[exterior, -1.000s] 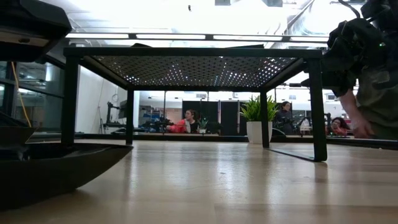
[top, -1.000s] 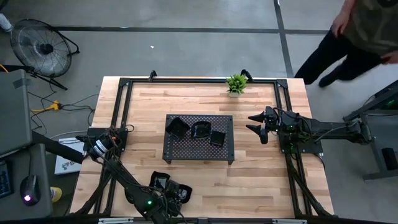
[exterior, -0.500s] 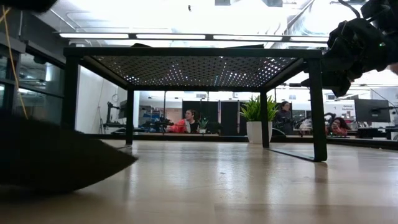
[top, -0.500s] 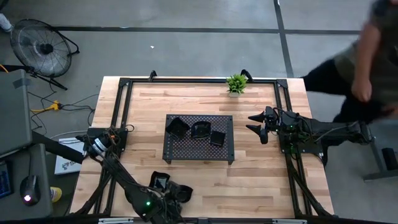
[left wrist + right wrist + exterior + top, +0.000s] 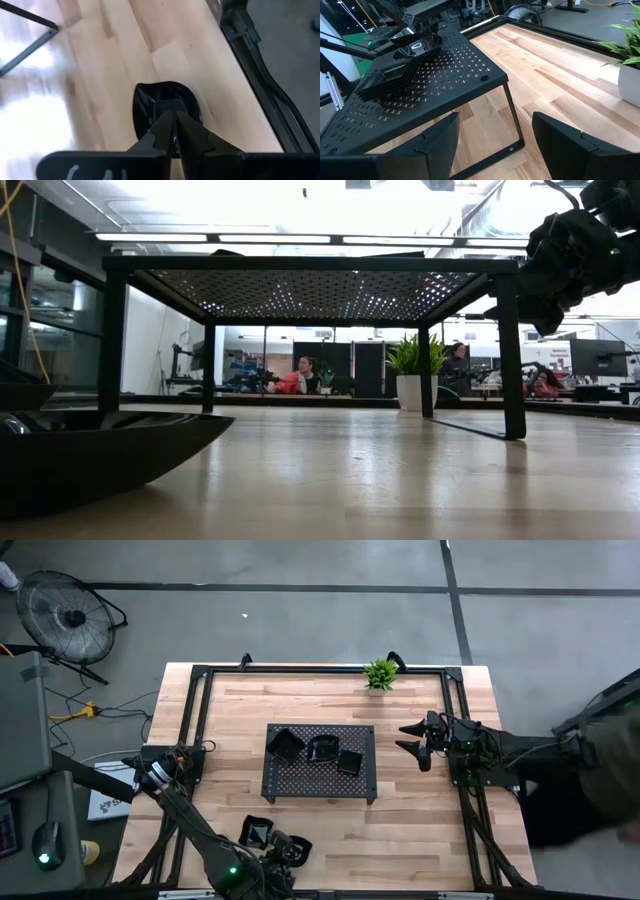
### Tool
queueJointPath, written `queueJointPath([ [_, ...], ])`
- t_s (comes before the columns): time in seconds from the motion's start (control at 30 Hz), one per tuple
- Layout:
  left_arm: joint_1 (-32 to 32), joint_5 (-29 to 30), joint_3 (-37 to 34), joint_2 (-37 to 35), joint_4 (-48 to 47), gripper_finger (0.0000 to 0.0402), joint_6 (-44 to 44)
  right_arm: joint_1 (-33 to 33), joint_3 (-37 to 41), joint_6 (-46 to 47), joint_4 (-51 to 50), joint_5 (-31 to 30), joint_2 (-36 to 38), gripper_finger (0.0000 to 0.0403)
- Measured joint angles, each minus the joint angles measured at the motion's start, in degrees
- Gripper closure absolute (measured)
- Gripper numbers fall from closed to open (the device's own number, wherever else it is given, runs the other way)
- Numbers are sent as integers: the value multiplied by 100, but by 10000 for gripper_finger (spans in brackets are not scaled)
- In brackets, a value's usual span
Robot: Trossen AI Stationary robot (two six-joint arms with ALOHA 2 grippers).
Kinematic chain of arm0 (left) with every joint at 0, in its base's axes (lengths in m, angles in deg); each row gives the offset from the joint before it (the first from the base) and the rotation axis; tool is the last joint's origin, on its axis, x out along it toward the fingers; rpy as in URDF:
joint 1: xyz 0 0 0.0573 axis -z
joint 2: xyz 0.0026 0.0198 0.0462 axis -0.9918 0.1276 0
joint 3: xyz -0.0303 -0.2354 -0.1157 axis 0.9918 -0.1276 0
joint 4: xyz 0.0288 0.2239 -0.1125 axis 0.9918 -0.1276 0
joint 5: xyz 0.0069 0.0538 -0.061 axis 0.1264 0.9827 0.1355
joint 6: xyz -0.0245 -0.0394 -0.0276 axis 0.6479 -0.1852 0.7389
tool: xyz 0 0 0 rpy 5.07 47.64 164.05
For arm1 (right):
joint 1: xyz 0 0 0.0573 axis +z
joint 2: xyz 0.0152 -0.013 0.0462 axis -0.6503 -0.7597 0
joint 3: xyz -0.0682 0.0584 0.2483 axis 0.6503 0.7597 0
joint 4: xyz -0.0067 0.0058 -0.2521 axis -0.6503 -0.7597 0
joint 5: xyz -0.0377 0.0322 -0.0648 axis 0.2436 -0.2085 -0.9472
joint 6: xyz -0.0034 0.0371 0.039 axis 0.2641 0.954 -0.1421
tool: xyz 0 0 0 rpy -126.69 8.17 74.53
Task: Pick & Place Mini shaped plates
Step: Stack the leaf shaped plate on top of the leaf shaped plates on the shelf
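Two glossy black mini plates sit near the table's near edge, left of centre. One fills the left of the low view [image 5: 100, 450], and one shows under my left fingers in the left wrist view [image 5: 150, 102]. My left gripper [image 5: 173, 120] is shut over it. Three more mini plates [image 5: 322, 748] rest on top of the perforated tray [image 5: 300, 783]; the right wrist view shows them too [image 5: 415, 47]. My right gripper [image 5: 492, 135] hangs open right of the tray [image 5: 413, 743], touching nothing. My left gripper has its two fingers [image 5: 162, 131] shut together over a mini plate, coming from above at a slant. The plate's glossy inside [image 5: 167, 100] shows just past the fingertips, and the fingers hide any place of contact; whether they touch the plate I cannot tell. The plate sits level on the wood.
The tray stands on four thin legs [image 5: 512, 350] mid-table, with open space beneath. A small green plant [image 5: 380, 674] stands at the far edge. A black frame rail [image 5: 260, 95] runs along the table edge beside the plates on the table. A person [image 5: 600, 760] is at the table's right side.
The plate under my left gripper tipped and swung toward the low camera half a second ago, then came back level and low. My right arm kept still. The person moved from the far right corner down along the table's right side.
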Motion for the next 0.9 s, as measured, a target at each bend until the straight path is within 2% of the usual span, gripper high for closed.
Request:
queueJointPath([
  [0.33, 2, -867, -409, -7, 460, 375, -58, 2, 0, 0, 0, 2, 0, 157],
  [0.4, 2, -1075, -549, -7, 684, 354, -121, 2, 0, 0, -2, 0, -2, 157],
  [0.5, 2, -1220, -837, -7, 1301, 301, -195, 2, 0, 0, -2, 2, 0, 157],
  [0.7, 2, -823, -1114, -4, 1554, 192, -197, 1, 0, 0, -2, 0, -1, 157],
  [0.8, 2, -443, -1123, -4, 1396, 169, -199, 0, 0, 0, -2, 2, 0, 157],
  [0.9, 0, -286, -1124, 0, 1291, 164, -197, 2, 0, 0, -2, 2, -2, 157],
])
